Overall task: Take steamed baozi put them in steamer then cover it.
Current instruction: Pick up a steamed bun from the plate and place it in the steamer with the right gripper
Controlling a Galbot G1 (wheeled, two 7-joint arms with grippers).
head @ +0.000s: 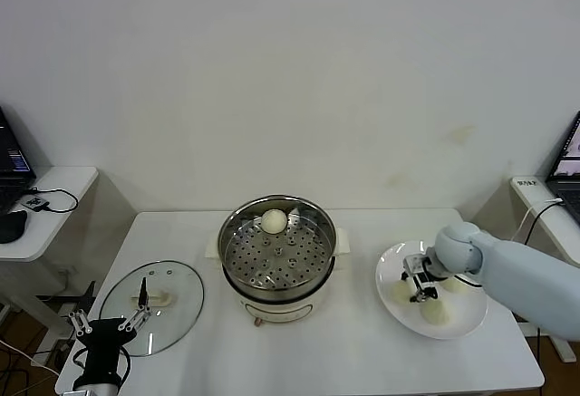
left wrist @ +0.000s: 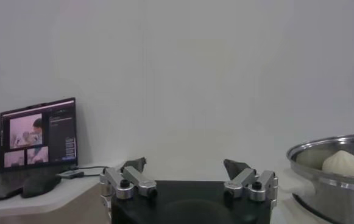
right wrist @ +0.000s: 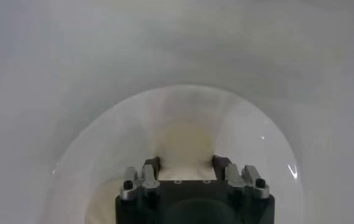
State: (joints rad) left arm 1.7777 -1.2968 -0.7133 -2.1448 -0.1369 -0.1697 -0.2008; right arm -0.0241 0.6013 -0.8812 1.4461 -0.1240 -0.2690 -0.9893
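One steamed baozi (head: pixel 274 221) is already lodged in the steamer (head: pixel 319 219). Between the closed jaws of the right gripper (right wrist: pixel 185 163) a second bun (right wrist: pixel 183 143) is apparently pinched over the plate (head: pixel 391 265); two remain beside them. The cover (head: pixel 177 298) lies unplaced by the spread, parked left gripper (head: pixel 106 322).

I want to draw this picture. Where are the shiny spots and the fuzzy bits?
Head view: the steamer rim gleams, and the glass cover shows pale glints. Right wrist view: small bright glints sit on the white plate edge, and the baozi between the right gripper's fingers looks soft and fuzzy. Left wrist view: the laptop screen glows.
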